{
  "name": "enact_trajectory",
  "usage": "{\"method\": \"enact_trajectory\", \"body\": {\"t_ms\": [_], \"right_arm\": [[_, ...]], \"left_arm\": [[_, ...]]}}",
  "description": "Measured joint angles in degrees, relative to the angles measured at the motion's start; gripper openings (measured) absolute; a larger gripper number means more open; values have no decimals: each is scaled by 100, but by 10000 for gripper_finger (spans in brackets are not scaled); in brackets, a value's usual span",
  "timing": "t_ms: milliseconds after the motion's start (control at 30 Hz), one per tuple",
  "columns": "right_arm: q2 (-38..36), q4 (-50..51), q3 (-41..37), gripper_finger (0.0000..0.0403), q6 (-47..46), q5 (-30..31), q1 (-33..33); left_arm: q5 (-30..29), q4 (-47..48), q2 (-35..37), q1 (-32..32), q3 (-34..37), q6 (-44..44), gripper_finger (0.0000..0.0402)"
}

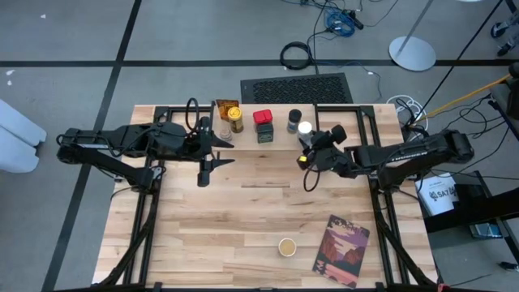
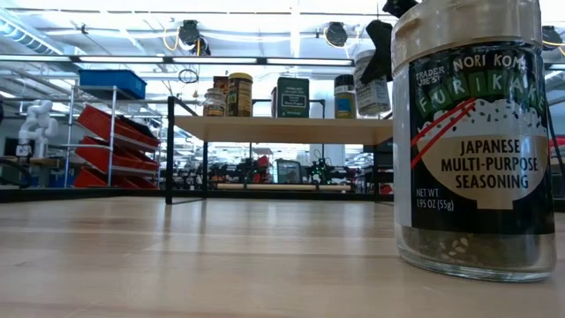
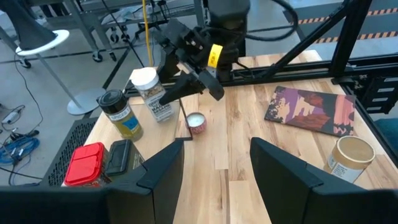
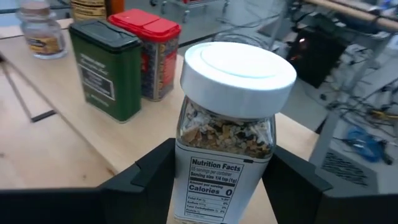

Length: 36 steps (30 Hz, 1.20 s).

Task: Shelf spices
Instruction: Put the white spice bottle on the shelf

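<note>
We start at the shelf (image 2: 282, 130), standing at the far edge of the table (image 1: 243, 211). The white-topped jar (image 4: 233, 112) sits at its right end, and the right gripper (image 1: 308, 148) has its two fingers around the jar's sides, not gripping it.

From above we count six more spices on the plank: an orange-labelled box (image 1: 225, 107), a yellow-topped jar (image 1: 236, 121), a small clear jar (image 1: 223, 135), a red-topped jar (image 1: 263, 117), a green tin (image 1: 264, 134) and a black-topped jar (image 1: 294, 120). An eighth, the tan-topped jar (image 1: 287, 246), stands alone near the table's front edge, just beside one picture-covered book (image 1: 340, 250).

The left gripper (image 1: 204, 166) hangs over the table just in front of the shelf's left part, its fingers partly spread with nothing between them.

The low view alone lets us read the tan-topped jar's label, a Japanese multi-purpose seasoning. The right wrist view alone shows the flaky contents and the nutrition panel of the white-topped jar. The left wrist view turns up one small red tin (image 3: 196, 123) with a pale top near the right gripper, hidden from above; we cannot tell whether it stands on shelf or table.
</note>
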State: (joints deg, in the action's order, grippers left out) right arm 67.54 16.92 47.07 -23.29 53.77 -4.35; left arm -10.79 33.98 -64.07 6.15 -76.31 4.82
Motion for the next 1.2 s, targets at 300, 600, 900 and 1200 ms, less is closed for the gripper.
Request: {"method": "enact_trajectory", "body": {"t_ms": [300,600,900,1200], "right_arm": [[-208,-561,0,200,793,-1120,441],[-219,-648,2,200,1403,-2487,902],[-227,-978,2,200,1892,-3410,1327],[-277,-777,2,199,1942,-3920,1516]], "left_arm": [[0,-3,0,0,0,-4,195],[0,-2,0,0,0,-2,195],[0,-4,0,0,0,-2,195],[2,-2,0,0,0,-2,195]]}}
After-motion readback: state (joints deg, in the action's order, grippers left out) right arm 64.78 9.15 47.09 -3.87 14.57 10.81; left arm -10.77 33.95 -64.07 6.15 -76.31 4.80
